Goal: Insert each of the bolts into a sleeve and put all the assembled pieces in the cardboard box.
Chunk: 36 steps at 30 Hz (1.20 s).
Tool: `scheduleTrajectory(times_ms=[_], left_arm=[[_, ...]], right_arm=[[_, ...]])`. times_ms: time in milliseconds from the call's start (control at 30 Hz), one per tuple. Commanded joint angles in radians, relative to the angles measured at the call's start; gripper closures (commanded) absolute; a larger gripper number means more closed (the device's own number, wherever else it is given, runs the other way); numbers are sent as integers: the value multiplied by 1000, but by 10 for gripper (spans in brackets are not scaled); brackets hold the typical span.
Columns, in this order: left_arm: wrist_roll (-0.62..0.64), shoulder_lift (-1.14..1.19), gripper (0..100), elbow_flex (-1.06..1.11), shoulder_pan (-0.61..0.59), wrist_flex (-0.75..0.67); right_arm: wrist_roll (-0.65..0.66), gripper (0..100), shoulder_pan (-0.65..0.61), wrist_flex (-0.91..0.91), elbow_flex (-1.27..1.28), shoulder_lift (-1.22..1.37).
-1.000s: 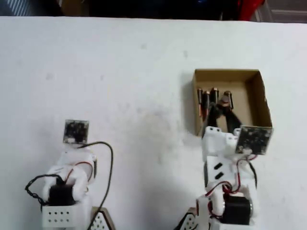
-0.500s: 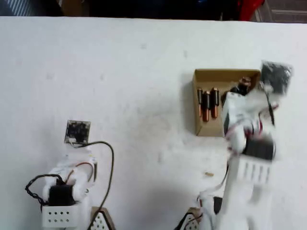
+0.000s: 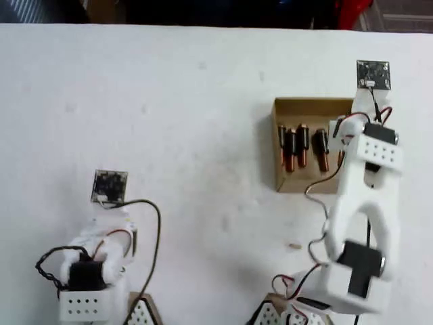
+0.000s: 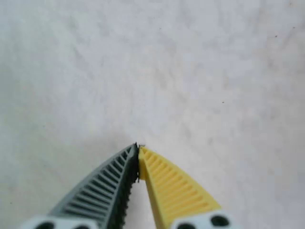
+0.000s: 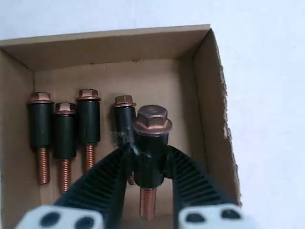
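The cardboard box (image 5: 205, 86) lies open under my right gripper (image 5: 147, 164), which is shut on an assembled piece (image 5: 151, 143): a copper bolt in a black sleeve, held above the box floor. Several more assembled pieces (image 5: 76, 126) lie side by side in the box. From above, the box (image 3: 314, 104) sits right of centre with the pieces (image 3: 298, 145) in it, and the right arm (image 3: 365, 156) stretches over its right half. My left gripper (image 4: 138, 150) is shut on nothing, above bare white table; its arm (image 3: 95, 250) is folded at the front left.
A tiny brownish bit (image 3: 293, 246) lies on the table in front of the box. The white table (image 3: 169, 108) stretches wide to the left of and behind the box. Dark clutter runs along the far edge.
The right arm has swung from the box's near side and stretched out over its right half. The left arm has stayed put.
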Motion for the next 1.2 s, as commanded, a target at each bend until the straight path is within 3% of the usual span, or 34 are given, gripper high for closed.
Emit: scheduleTrajectory(times_ms=[0,733,967,1167], left_arm=[[-5,-12,977,-2,-5,9],[-5,-12,977,-2,-2,9],[-8,-12,977,-2,-2,9],[-8,-12,977,-2,-2,9]], right_arm=[[25,981,16,2,-123,77],[26,979,-22,2,-328,466],[26,837,-67,2,-328,466],[26,830,-71,33,-328,378]])
